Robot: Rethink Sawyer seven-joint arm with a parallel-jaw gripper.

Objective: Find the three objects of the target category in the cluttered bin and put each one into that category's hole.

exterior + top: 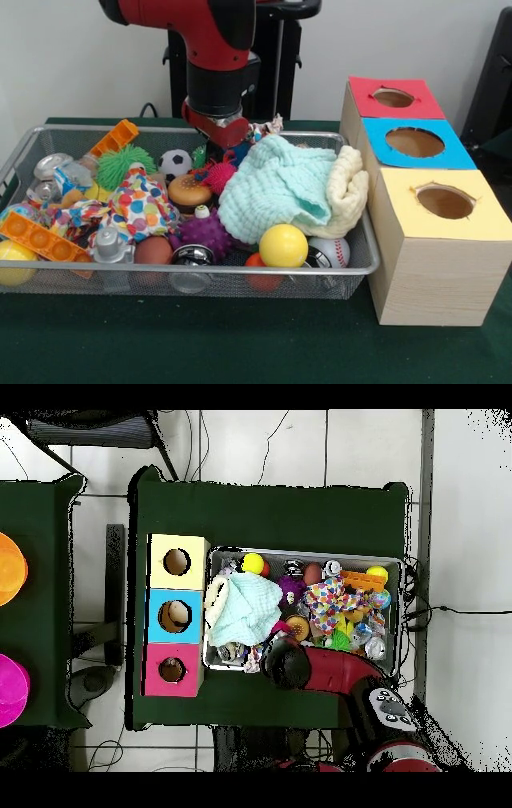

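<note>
The silver wire-mesh bin (pixel 160 274) stands on the green table, heaped with toys; it also shows in the overhead view (pixel 300 552). My gripper (pixel 218 148) hangs from the red arm over the bin's back middle, low among the toys, and its tips are hidden. In the overhead view the arm covers the gripper (pixel 282 662). A pale cream-yellow soft bundle (pixel 349 186) (pixel 215 596) lies at the bin's end nearest the boxes, against a mint-green cloth (pixel 276 188). No tiger-striped toy shows. The red-panelled hole (pixel 393 98) (pixel 172 670) tops the box row's far end.
The blue-panelled hole (pixel 414 142) and the yellow-panelled hole (pixel 445 202) sit in the same wooden box row. In the bin are a purple spiky ball (pixel 206 232), a green spiky ball (pixel 124 164), a yellow ball (pixel 283 245), a polka-dot cloth (pixel 144 206) and an orange bubble toy (pixel 44 238).
</note>
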